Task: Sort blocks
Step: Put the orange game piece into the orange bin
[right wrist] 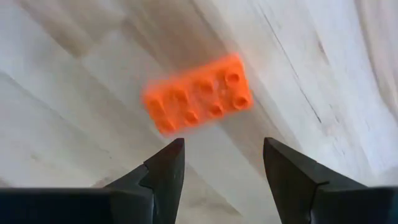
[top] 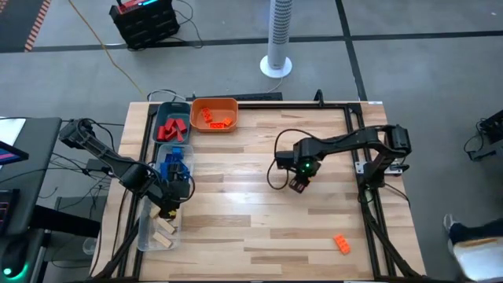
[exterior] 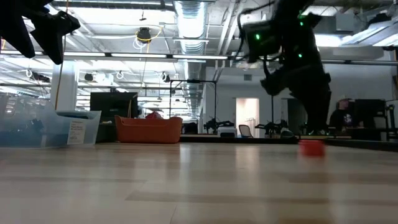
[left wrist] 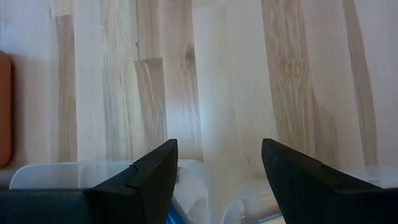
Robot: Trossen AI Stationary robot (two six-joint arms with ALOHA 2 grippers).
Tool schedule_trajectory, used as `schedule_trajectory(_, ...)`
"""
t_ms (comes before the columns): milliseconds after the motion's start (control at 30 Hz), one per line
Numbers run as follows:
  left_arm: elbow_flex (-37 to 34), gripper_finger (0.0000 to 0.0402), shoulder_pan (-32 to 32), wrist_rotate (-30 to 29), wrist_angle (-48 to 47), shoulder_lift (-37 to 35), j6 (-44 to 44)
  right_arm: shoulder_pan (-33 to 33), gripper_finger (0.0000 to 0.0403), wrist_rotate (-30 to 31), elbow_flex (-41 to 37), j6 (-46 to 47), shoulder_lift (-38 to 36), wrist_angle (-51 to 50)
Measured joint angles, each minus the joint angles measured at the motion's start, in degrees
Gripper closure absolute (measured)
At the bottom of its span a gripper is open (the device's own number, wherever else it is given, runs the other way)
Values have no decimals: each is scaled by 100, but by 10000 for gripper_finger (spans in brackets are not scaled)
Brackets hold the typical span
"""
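Note:
One orange block [top: 341, 243] lies flat on the table near its front right; it is also seen in the low view [exterior: 312, 147] and, studs up, in the right wrist view [right wrist: 199, 93]. My right gripper [right wrist: 224, 146] hangs open above mid-table [top: 297, 185], pointing down, short of that block and holding nothing. My left gripper [left wrist: 217, 149] stands open and empty over the trays at the table's left [top: 169, 208]. Orange blocks lie in the orange tray [top: 214, 114], red ones in the teal tray [top: 173, 126], blue ones in a clear tray [top: 174, 161], wooden ones in another clear tray [top: 161, 229].
The trays stand in a row along the table's left side, except the orange one, which is to the right of the teal one. A black frame [top: 369, 204] runs along the table's right and far edges. Bare wood lies between the trays and the right arm's base [top: 393, 145].

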Motion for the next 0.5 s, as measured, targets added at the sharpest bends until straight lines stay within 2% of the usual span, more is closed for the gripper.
schedule_trajectory(100,0,175,0,2,0,0,-43,93,184,166,179,111,-2,16)
schedule_trajectory(267,2,175,0,157,-2,0,-183,121,177,358,160,798,-2,471)
schedule_trajectory(333,2,175,0,192,-2,0,-190,287,175,358,175,335,-2,872)
schedule_trajectory(500,2,175,0,332,0,0,-202,907,178,443,173,-1657,-2,1056)
